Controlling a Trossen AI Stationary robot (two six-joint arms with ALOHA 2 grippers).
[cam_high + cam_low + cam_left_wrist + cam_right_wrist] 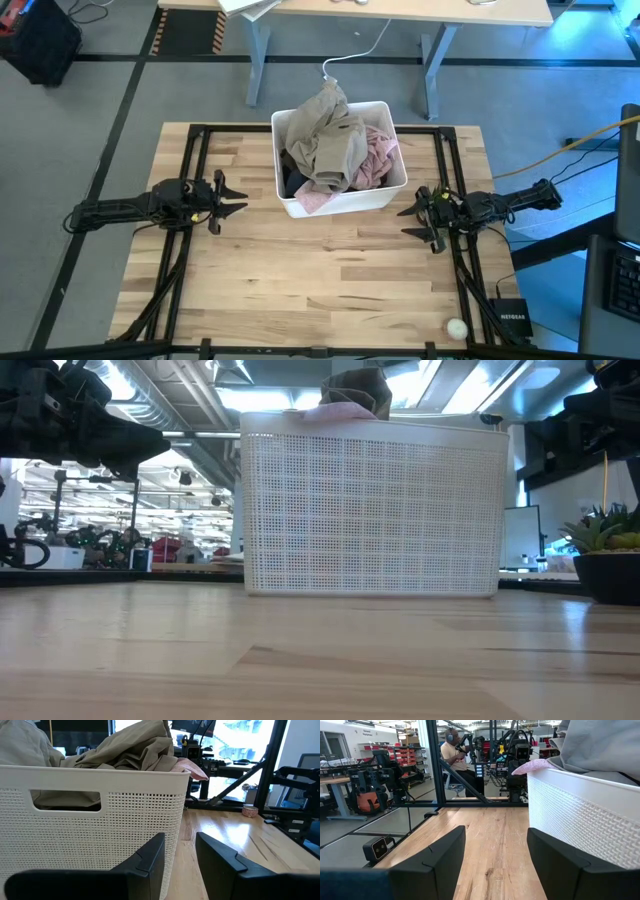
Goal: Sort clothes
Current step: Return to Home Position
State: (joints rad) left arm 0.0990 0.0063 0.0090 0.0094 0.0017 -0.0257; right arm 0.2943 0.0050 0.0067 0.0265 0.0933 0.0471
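Note:
A white perforated bin [340,200] stands at the table's far middle, heaped with clothes: a khaki-beige garment [328,135] on top, a pale pink one [375,158] at the right and near side, a black one [293,180] at the left. The khaki garment also shows in the left wrist view [130,747]. My left gripper [238,197] is open and empty, left of the bin. My right gripper [408,222] is open and empty, right of the bin's near corner. The dark grey garment is hidden.
A small white ball [456,327] lies near the table's near right corner, by a black box [513,322]. Bare wooden tabletop [320,280] spreads in front of the bin. A person sits in the room beyond the table [454,750].

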